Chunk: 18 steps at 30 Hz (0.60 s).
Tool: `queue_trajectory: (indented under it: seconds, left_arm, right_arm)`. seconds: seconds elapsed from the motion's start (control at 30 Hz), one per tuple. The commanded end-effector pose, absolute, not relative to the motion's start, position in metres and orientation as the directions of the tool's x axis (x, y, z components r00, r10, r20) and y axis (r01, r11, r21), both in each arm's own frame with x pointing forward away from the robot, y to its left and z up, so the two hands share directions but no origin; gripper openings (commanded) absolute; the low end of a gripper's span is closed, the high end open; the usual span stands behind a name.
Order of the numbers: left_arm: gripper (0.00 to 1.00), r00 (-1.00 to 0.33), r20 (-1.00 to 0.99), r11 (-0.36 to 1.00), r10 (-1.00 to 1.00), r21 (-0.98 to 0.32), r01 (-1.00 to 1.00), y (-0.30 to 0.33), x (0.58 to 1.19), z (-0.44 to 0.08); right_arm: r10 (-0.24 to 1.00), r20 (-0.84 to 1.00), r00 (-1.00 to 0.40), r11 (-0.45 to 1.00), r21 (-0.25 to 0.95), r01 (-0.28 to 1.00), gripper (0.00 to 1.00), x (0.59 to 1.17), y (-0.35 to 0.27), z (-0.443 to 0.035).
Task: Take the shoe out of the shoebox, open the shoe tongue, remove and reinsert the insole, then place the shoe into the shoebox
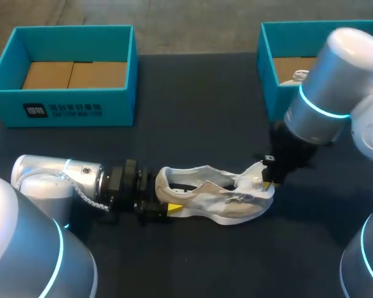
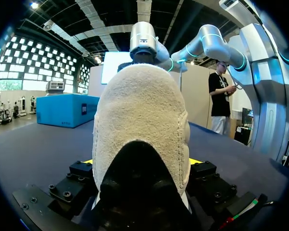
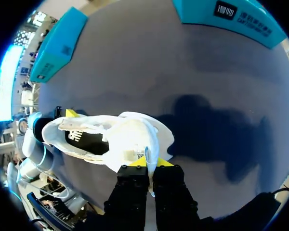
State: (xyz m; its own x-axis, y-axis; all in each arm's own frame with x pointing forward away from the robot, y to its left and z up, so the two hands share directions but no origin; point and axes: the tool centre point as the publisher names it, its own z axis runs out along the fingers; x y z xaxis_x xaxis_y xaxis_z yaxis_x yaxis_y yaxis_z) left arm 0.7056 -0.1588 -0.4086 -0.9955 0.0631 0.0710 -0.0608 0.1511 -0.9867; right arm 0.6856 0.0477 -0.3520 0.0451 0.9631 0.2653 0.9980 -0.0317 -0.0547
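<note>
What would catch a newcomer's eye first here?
A white shoe lies on the dark table, held at both ends: the left gripper has its fingers clamped on the heel, the right gripper has its fingers pinched on a thin white part at the front. Behind stand two teal shoeboxes: the left shoebox shows only cardboard, the right shoebox holds something white.

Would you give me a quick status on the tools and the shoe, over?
Left tool shut on heel of white shoe. Right tool pinching its other end. Shoe lying on table, outside left shoebox and right shoebox. Nothing blocking.
</note>
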Motion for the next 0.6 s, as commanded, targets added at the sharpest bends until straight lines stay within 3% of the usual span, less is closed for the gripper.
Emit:
queue_trajectory:
  seconds: [0.03, 0.17, 0.6]
  left_arm:
    - [0.00, -0.995, 0.072, 0.153, 0.063, -0.986, -0.062, -0.157, 0.706, -0.409]
    - [0.00, -0.995, 0.072, 0.153, 0.063, -0.986, -0.062, -0.157, 0.706, -0.409]
    - [0.00, -0.995, 0.072, 0.153, 0.063, -0.986, -0.062, -0.157, 0.706, -0.409]
  right_arm:
    - [0.901, 0.430, 0.057, -0.040, -0.049, 0.998, 0.16, 0.681, 0.042, -0.360]
    - [0.906, 0.415, 0.080, -0.062, -0.057, 0.996, 0.32, 0.677, 0.039, -0.354]
    - [0.962, 0.253, 0.103, -0.093, -0.052, 0.994, 0.38, 0.669, 0.038, -0.296]
